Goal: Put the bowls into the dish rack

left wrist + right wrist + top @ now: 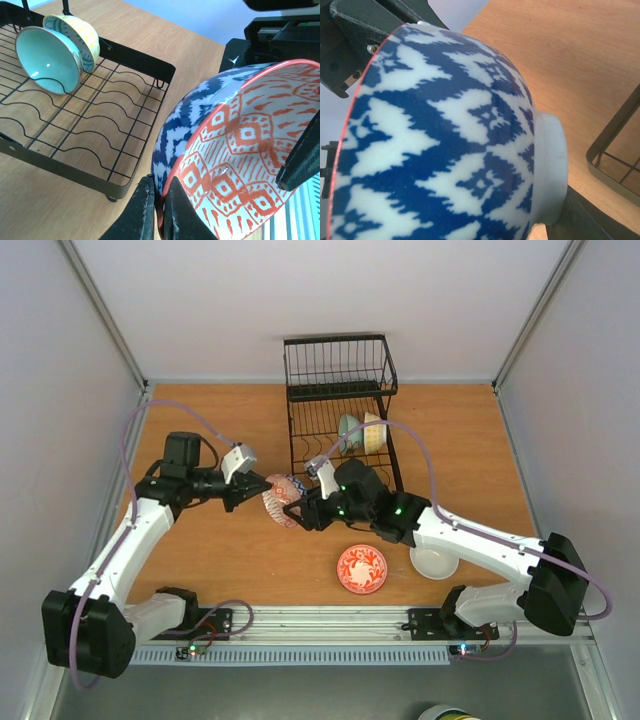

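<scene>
Lower centre of the overhead view, nearest the arm bases, a red plate (361,569) sits flat on the wooden table (220,560). A white bowl (434,563) lies just right of it, partly under the right arm.

Toward the middle of the frame, a patterned bowl (283,501), blue and white outside and orange and white inside, is held on edge above the table between the two arms. The left gripper (159,202) is pinched tight on its rim, one finger inside and one outside. The right gripper (305,510) meets the bowl from the right with its fingers partly spread. One finger (301,155) lies across the inside and another (585,220) sits by the foot ring; whether they press on the bowl I cannot tell.

Farther back, upper centre, the black wire rack (340,392) holds a green bowl (348,432) and a yellow bowl (373,432), standing on edge side by side among the tines.
</scene>
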{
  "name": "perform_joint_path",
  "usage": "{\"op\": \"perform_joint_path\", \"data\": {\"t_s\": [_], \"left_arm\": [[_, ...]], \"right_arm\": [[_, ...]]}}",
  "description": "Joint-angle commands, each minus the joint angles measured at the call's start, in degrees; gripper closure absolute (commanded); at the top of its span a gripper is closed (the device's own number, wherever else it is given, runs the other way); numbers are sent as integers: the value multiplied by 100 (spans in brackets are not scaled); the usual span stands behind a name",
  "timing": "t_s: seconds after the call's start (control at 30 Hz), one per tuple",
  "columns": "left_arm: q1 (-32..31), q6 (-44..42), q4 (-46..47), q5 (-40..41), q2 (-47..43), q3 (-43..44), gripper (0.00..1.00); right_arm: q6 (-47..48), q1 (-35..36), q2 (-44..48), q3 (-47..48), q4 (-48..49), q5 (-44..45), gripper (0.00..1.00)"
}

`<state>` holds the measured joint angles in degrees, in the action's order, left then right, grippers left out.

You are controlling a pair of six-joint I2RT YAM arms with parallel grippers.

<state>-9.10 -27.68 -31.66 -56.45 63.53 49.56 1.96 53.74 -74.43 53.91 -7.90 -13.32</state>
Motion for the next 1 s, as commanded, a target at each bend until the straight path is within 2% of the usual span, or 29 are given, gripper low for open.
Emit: {"op": "perform_joint_path", "data": {"t_s": [0.0,0.07,0.13,0.2,0.23,0.3,0.4,0.7,0.83,0.97], "left_arm": [[23,406,440,85,-129,-110,100],[23,569,555,282,-130,-113,95],[23,687,684,556,-151,-120,69],[23,843,875,931,-191,-149,37],[23,935,959,1120,-206,-167,24],[23,1124,1119,1526,-227,-191,12],[23,1310,1227,1945,-241,-192,6],[23,1354,1250,2051,-361,-230,4],[25,1355,1259,1983,-364,-240,4],[23,1328,1260,1896,-356,-250,3]], "right_arm": [[511,-39,238,430,-574,1014,99],[651,-39,168,694,-868,1548,99],[763,-39,-76,1098,-1292,2110,99],[815,-45,-439,1615,-1846,2811,99],[834,-51,-644,1911,-2119,3152,99],[839,-64,-1115,2476,-2630,3766,99],[900,-94,-1838,3325,-3167,4355,99],[1075,-155,-4291,5768,-4767,6134,99],[1052,-267,-4889,6423,-5230,6329,99],[1130,-435,-5134,6526,-5156,6127,99]]}}
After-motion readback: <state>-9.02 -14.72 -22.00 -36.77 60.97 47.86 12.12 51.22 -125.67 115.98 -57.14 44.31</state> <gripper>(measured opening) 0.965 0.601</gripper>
